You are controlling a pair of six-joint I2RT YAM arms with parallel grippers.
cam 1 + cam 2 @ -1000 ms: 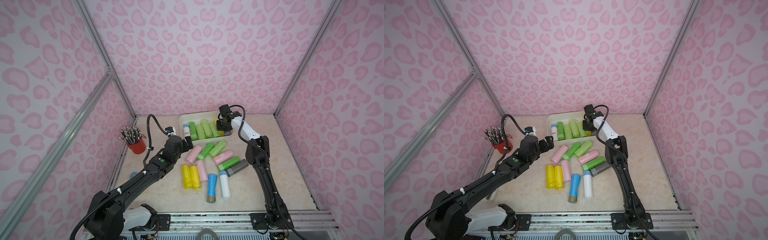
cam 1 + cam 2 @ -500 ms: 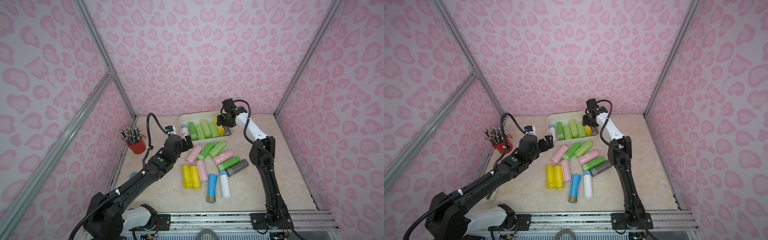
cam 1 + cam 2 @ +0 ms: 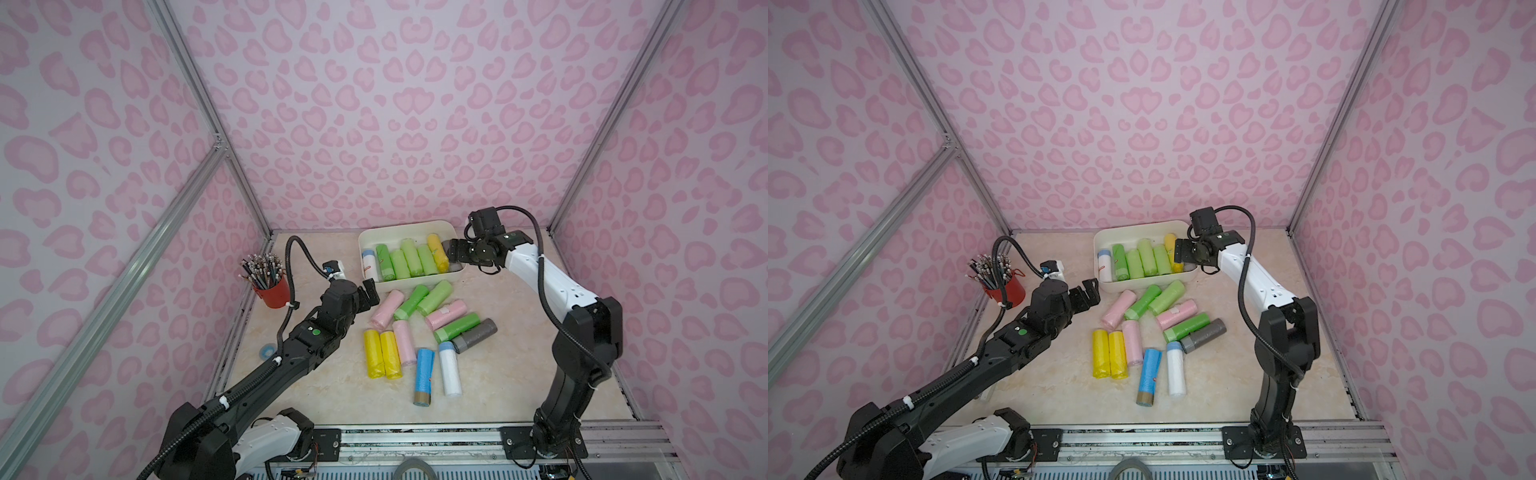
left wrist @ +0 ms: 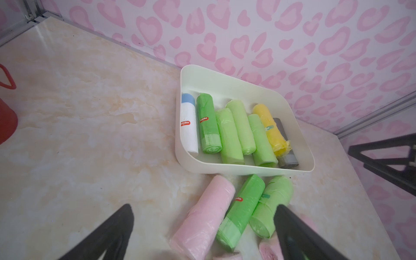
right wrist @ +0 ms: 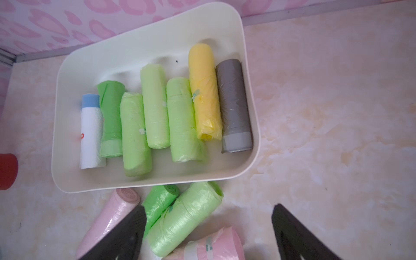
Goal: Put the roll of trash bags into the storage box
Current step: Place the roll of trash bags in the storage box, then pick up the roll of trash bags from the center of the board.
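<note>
Although seven rolls, the grey roll point(image 5: 234, 105) nearest, lie in the storage box point(image 3: 409, 284) just below the right gripper point(image 3: 451, 253), whose jaws stand apart and empty, eleven loose rolls point(image 3: 386, 309) wait on the table point(image 3: 519, 374) ahead of the likewise spread left gripper point(image 3: 368, 296), so most work remains.

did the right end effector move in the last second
Yes: the right end effector has pulled back from over the storage box interior toward its right end rim.

Grey roll point(image 5: 234, 105) lying flat inside cream storage box point(image 5: 135, 185).
</note>
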